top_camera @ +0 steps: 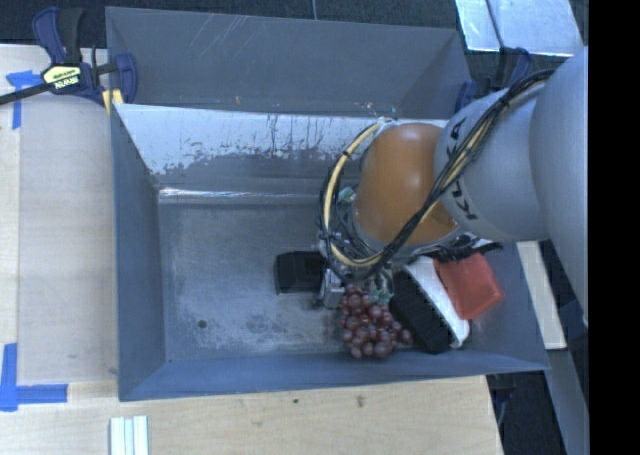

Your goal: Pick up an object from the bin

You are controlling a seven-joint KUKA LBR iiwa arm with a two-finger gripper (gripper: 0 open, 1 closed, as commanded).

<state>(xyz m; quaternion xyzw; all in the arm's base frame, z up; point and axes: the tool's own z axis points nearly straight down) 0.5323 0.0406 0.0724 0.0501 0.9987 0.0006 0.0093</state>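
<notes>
Grey arm with orange cover reaches in from right, over bin's right half. Low near floor toward front wall sits hand; whether clenched or released cannot be told. Right beside it, on front-wall side: dark red grape bunch. On left-wall side of hand, just beside: small black block. By front right corner: black brush, red block.

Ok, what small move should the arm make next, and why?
Probably nudge toward the dark red grape bunch: the gripper is low in the bin, between that bunch and a small black block, centred on neither.
</notes>
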